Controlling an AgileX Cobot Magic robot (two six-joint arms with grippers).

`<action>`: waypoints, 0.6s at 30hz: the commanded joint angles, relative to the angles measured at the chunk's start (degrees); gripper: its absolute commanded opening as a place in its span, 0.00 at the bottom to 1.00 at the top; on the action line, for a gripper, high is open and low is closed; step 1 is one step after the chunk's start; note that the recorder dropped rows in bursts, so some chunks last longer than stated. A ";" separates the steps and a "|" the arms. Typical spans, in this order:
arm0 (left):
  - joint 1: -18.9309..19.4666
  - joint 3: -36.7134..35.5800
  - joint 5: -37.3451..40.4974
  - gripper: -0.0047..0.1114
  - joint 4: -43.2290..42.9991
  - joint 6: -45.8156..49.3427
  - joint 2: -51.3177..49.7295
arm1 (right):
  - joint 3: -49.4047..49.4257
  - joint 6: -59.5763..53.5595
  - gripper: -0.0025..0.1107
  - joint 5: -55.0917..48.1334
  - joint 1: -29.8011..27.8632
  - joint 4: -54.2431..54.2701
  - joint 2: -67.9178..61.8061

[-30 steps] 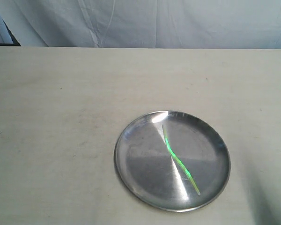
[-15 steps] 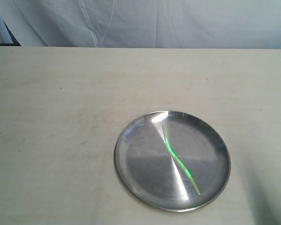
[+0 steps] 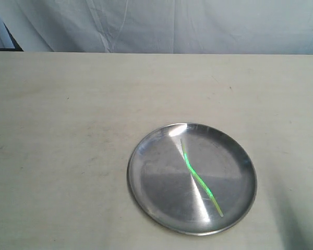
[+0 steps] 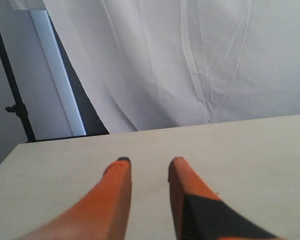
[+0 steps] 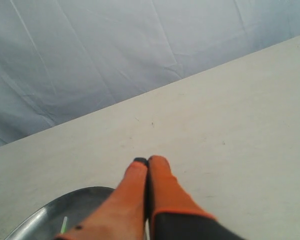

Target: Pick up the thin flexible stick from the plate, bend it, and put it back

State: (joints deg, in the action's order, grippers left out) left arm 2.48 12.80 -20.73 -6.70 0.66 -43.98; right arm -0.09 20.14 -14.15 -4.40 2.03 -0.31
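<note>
The thin flexible stick lies curved on the plate; left gripper jaws parted; right gripper jaws pressed together.

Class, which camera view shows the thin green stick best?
The exterior view: the whole stick lies gently curved on the plate. The right wrist view catches only one short end of it; the left wrist view shows none.

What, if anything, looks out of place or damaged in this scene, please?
Nothing stands out. The thin flexible stick lies wholly inside the plate, gently wavy rather than straight but unbroken, and the plate sits flat on the table.
</note>
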 commanded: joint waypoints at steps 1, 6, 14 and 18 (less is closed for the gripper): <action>0.24 -5.92 -4.89 0.28 2.12 1.31 5.27 | 0.09 -0.23 0.02 0.98 -0.43 -0.36 0.31; 0.24 -11.62 -1.99 0.28 2.12 1.31 15.26 | 0.09 -0.23 0.02 0.98 -0.43 -0.36 0.31; 0.24 -12.80 8.97 0.28 2.02 1.31 28.25 | 0.09 -0.23 0.02 0.98 -0.43 -0.36 0.31; 0.24 -12.80 15.37 0.28 2.02 1.00 33.50 | 0.09 -0.23 0.02 0.87 -0.43 -0.36 0.31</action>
State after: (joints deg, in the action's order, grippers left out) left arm 2.48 0.23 -9.87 -5.76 1.90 -13.69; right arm -0.09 20.19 -13.92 -4.40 2.03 -0.31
